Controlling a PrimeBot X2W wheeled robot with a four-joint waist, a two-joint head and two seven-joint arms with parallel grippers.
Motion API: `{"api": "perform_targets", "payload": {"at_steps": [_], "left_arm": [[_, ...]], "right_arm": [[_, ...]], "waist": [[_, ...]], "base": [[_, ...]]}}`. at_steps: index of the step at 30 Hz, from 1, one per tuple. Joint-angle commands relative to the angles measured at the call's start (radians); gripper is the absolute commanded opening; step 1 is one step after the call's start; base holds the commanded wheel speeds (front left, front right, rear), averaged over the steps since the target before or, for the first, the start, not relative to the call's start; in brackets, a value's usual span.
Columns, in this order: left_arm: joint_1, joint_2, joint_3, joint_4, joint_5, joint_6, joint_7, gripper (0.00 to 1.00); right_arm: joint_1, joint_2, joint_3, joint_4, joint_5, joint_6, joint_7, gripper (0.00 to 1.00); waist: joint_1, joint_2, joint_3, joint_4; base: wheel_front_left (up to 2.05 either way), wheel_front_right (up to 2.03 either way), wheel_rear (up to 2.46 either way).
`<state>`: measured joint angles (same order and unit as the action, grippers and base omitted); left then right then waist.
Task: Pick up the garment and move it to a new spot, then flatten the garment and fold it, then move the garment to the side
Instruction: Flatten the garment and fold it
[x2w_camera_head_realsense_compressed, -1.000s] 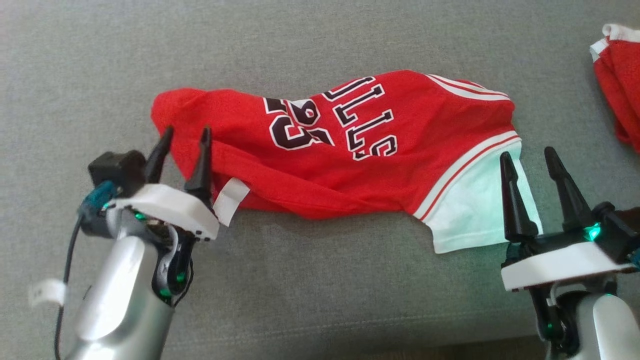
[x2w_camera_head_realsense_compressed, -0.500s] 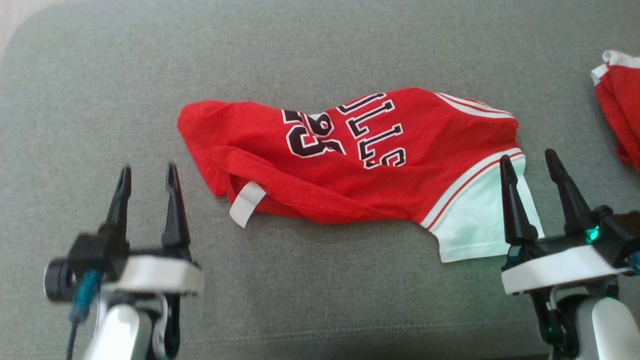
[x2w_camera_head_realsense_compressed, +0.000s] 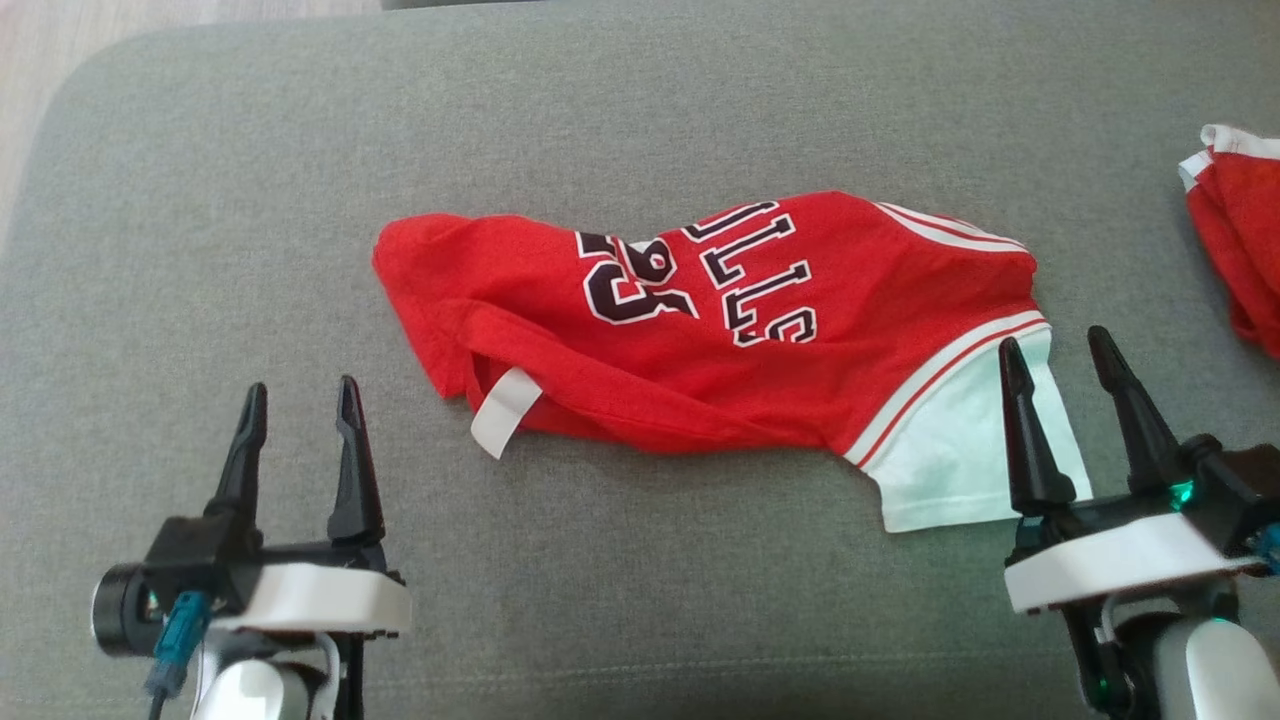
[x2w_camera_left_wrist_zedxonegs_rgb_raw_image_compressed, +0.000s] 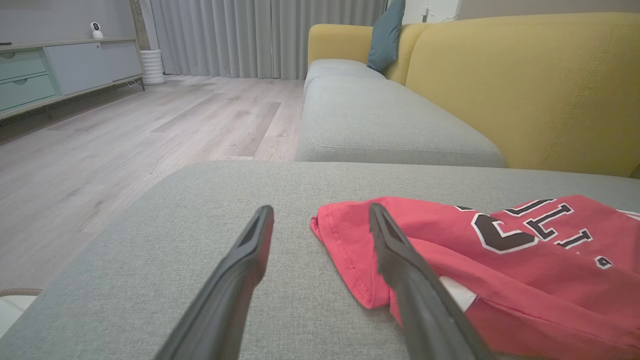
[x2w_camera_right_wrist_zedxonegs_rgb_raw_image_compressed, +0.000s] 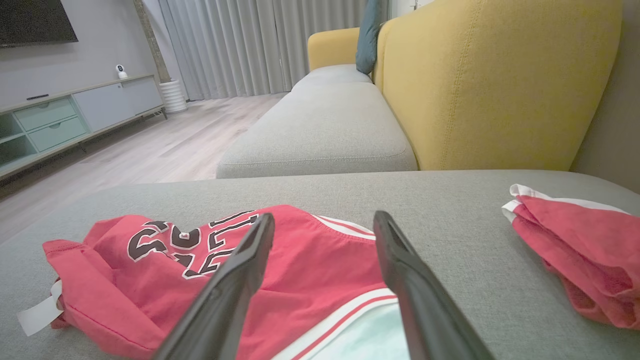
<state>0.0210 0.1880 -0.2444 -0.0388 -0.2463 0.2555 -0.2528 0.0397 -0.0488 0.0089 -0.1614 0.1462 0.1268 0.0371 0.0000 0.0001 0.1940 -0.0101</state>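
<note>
Left tool (x2w_camera_head_realsense_compressed: 300, 388) nearest me, lower left, fingers spread wide, nothing between. One second ago it stood at garment's left end; now pulled back, apart from cloth. Right tool (x2w_camera_head_realsense_compressed: 1053, 340) also spread, empty, over white panel (x2w_camera_head_realsense_compressed: 960, 460), same place as before. Head camera has tilted; floor (x2w_camera_head_realsense_compressed: 60, 30) now seen.

Red garment (x2w_camera_head_realsense_compressed: 780, 390) lies crumpled across grey cushion (x2w_camera_head_realsense_compressed: 640, 120). White tag (x2w_camera_head_realsense_compressed: 503, 412) at left end, no print visible. Black letters "ULLS" readable, sideways to me; number beside them half folded, unsure. Second red cloth (x2w_camera_head_realsense_compressed: 1240, 250) far right.

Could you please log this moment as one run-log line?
jersey: crumpled on grey cushion | left gripper: open, apart from jersey | right gripper: open, over white sleeve | second red garment: far right
</note>
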Motion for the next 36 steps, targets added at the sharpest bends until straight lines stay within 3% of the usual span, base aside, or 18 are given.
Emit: {"api": "perform_targets", "payload": {"at_steps": [1,10,14,22,30,31,32,33,36], "left_arm": [[-0.016,0.016,0.036,-0.033,0.003,0.002,-0.009,1.00],[-0.030,0.021,0.024,-0.032,0.008,-0.005,-0.009,1.00],[-0.095,0.025,-0.022,0.002,0.008,-0.053,0.032,1.00],[-0.262,0.007,-0.094,0.203,-0.042,-0.157,0.202,1.00],[-0.312,0.002,-0.087,0.326,-0.075,-0.159,0.273,1.00],[-0.316,0.002,-0.087,0.336,-0.078,-0.161,0.273,0.82],[-0.319,0.002,-0.089,0.345,-0.082,-0.167,0.274,0.13],[-0.320,0.002,-0.090,0.350,-0.085,-0.171,0.271,0.00],[-0.311,0.004,-0.089,0.331,-0.088,-0.173,0.250,0.00]], "right_arm": [[-0.010,-0.010,0.019,-0.041,-0.008,0.004,0.004,1.00],[-0.011,-0.008,0.020,-0.045,-0.006,0.004,0.006,1.00],[-0.015,-0.007,0.018,-0.050,-0.005,0.004,0.008,1.00],[-0.037,-0.008,0.032,-0.045,0.002,0.004,0.009,1.00],[-0.043,-0.007,0.028,-0.036,0.008,0.004,0.002,1.00],[-0.044,-0.007,0.028,-0.036,0.008,0.004,0.001,1.00],[-0.045,-0.007,0.028,-0.036,0.008,0.004,0.000,1.00],[-0.045,-0.007,0.028,-0.035,0.008,0.004,0.000,1.00],[-0.044,-0.007,0.022,-0.035,0.007,0.004,-0.001,1.00]], "waist": [[0.0000,-0.0001,0.000,0.000],[0.0000,-0.0001,0.006,-0.001],[0.0000,-0.0001,0.023,0.002],[0.0000,-0.0001,0.057,-0.023],[0.0000,-0.0001,0.079,-0.042],[0.0000,-0.0001,0.081,-0.043],[0.0000,-0.0001,0.082,-0.044],[0.0000,-0.0001,0.082,-0.045],[0.0000,-0.0001,0.079,-0.044]], "base": [[0.00,0.00,0.00],[0.00,0.00,0.00],[0.00,0.00,0.00],[0.00,0.00,0.00],[0.00,0.00,0.00],[0.00,0.00,0.00],[0.00,0.00,0.00],[0.00,0.00,0.00],[0.00,0.00,0.00]]}}
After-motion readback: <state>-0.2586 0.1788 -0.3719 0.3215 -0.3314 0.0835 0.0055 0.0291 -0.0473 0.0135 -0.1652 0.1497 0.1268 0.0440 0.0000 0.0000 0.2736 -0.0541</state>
